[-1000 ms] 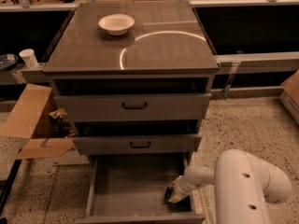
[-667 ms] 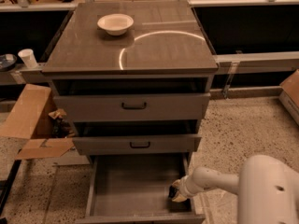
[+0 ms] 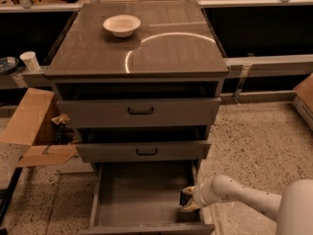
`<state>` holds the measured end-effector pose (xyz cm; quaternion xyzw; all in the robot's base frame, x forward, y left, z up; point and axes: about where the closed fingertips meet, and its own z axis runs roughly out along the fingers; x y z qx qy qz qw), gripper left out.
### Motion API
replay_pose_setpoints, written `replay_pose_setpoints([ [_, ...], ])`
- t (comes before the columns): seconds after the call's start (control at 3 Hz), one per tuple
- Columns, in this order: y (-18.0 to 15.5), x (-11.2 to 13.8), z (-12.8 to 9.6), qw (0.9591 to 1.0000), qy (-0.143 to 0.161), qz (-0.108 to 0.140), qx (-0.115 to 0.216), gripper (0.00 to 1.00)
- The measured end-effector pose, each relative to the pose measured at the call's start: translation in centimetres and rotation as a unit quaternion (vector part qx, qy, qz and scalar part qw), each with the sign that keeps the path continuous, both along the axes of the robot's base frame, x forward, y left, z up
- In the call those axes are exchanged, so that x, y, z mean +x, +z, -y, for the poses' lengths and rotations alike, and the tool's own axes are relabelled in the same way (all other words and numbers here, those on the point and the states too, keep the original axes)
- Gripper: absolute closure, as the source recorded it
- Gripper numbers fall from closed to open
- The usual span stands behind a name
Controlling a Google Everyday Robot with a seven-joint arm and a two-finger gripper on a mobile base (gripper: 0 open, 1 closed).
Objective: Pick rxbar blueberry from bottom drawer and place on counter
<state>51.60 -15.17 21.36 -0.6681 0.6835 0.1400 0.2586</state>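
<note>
The bottom drawer [image 3: 137, 195] is pulled open below the cabinet, its flat grey floor showing. My gripper [image 3: 188, 199] reaches in from the lower right and sits over the drawer's right side, close to its right wall. A small dark object with a yellowish edge is at the gripper tip; I cannot tell whether it is the rxbar blueberry. The counter [image 3: 161, 50] is the glossy grey-brown cabinet top with a curved arc of reflected light.
A white bowl [image 3: 122, 25] stands on the counter's back left. Two closed drawer fronts with black handles [image 3: 141, 111] sit above the open drawer. An open cardboard box [image 3: 34, 126] lies left of the cabinet. A white cup [image 3: 30, 60] stands on the left bench.
The arm has shifted to the right and lower in view; the gripper stays at the drawer's right side. The view has not moved.
</note>
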Motion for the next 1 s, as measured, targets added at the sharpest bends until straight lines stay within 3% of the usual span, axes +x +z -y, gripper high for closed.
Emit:
replay_pose_setpoints([
  [0.33,4.9,0.2,-1.9,0.9980,0.037,0.032,0.041,1.00],
  [0.67,11.1,-0.3,-4.3,0.9921,0.092,0.063,0.056,1.00],
  [1.0,18.8,0.0,-6.5,0.9807,0.143,0.117,0.062,1.00],
])
